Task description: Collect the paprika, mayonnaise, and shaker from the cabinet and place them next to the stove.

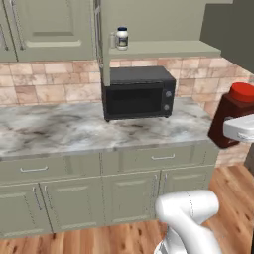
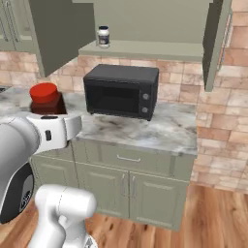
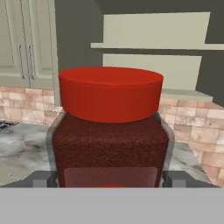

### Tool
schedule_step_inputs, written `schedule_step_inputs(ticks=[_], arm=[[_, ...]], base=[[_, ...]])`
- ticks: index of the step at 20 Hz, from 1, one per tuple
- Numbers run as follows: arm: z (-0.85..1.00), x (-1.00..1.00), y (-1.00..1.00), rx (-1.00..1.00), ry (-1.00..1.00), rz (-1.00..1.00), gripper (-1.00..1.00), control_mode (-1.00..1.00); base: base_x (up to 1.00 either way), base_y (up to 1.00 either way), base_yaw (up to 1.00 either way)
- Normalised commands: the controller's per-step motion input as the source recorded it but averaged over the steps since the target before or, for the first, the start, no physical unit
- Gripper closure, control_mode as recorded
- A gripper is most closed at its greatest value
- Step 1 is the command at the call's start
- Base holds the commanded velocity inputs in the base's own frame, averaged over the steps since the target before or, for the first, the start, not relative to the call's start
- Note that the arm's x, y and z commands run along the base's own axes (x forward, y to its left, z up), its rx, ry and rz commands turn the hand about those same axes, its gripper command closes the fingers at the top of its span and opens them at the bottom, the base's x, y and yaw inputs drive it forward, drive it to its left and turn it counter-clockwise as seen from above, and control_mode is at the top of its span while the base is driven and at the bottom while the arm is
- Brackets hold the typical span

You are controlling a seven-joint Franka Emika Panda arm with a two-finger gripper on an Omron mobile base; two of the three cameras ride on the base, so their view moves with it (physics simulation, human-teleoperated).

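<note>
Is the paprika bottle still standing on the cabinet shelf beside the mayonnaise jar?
No, the paprika sits between the gripper fingers, away from the shelf.

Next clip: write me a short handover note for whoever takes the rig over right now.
Gripper: its fingers sit on either side of the paprika bottle, which looks held, upright, out of the cabinet.
Mayonnaise jar: on the open cabinet's lower shelf, above the microwave.
Shaker: small grey shape just left of the jar, partly hidden by the cabinet's edge.
Done: cabinet opened, paprika taken out.
Left: set the paprika beside the stove, then fetch the jar and shaker and place them there too.
</note>
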Motion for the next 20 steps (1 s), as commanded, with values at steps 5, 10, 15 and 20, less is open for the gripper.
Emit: schedule_step_inputs(ticks=[5,10,15,20], arm=[[0.00,0.00,0.00,0.00,0.00,0.00,1.00,1.00],[0.00,0.00,0.00,0.00,0.00,0.00,1.00,1.00],[0.00,0.00,0.00,0.00,0.00,0.00,1.00,1.00],[0.00,0.00,0.00,0.00,0.00,0.00,1.00,1.00]], base=[[-0.47,0.98,0.05],[-0.17,1.00,0.01],[0.08,1.00,-0.01],[0.42,1.00,-0.05]])
